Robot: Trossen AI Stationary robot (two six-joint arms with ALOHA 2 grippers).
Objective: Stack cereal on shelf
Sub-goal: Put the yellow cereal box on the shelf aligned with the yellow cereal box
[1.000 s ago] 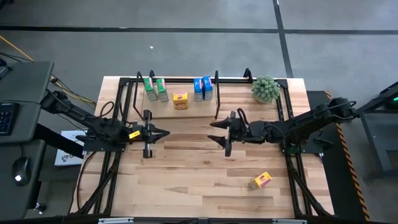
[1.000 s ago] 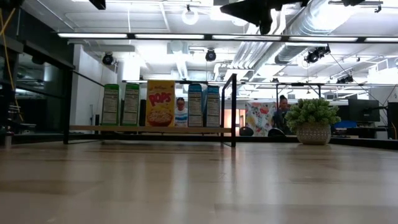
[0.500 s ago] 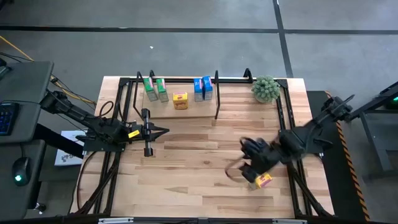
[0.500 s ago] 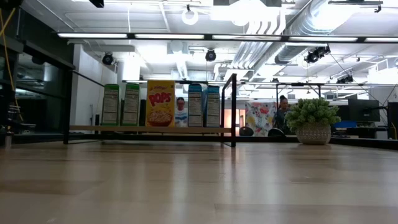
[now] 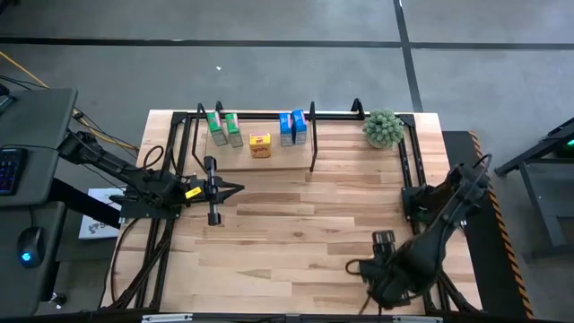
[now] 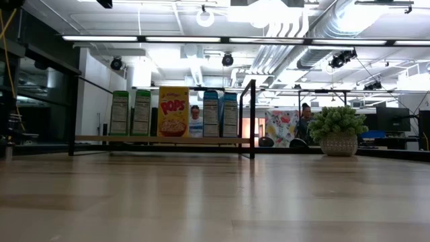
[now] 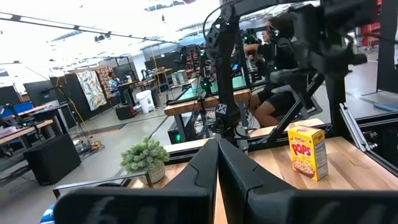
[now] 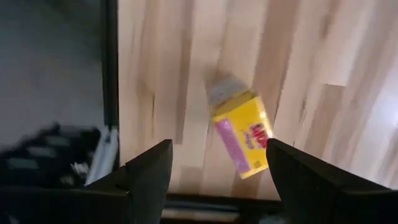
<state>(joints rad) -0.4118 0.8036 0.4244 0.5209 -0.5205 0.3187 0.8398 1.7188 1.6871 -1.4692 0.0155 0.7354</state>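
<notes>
seen past both wrists: loose yellow cereal box (image 8: 242, 132) standing upright on the tabletop (image 8: 311, 56), hidden under the right arm from overhead. right gripper (image 5: 384, 268) low at the near right edge, spread wide, clasping nothing, box apart between the fingers (image 8: 149, 171). left gripper (image 5: 235, 189) clenched, empty, just before the shelf (image 5: 314, 136). five cereal boxes (image 6: 173, 111) upright on its board.

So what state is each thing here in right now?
Right gripper: open, above the loose yellow box, not touching it.
Loose yellow box: standing upright on the table.
Left gripper: shut, empty, waiting mid-table.
Shelf: holds five upright boxes.
Plant: upright beside the shelf.
</notes>
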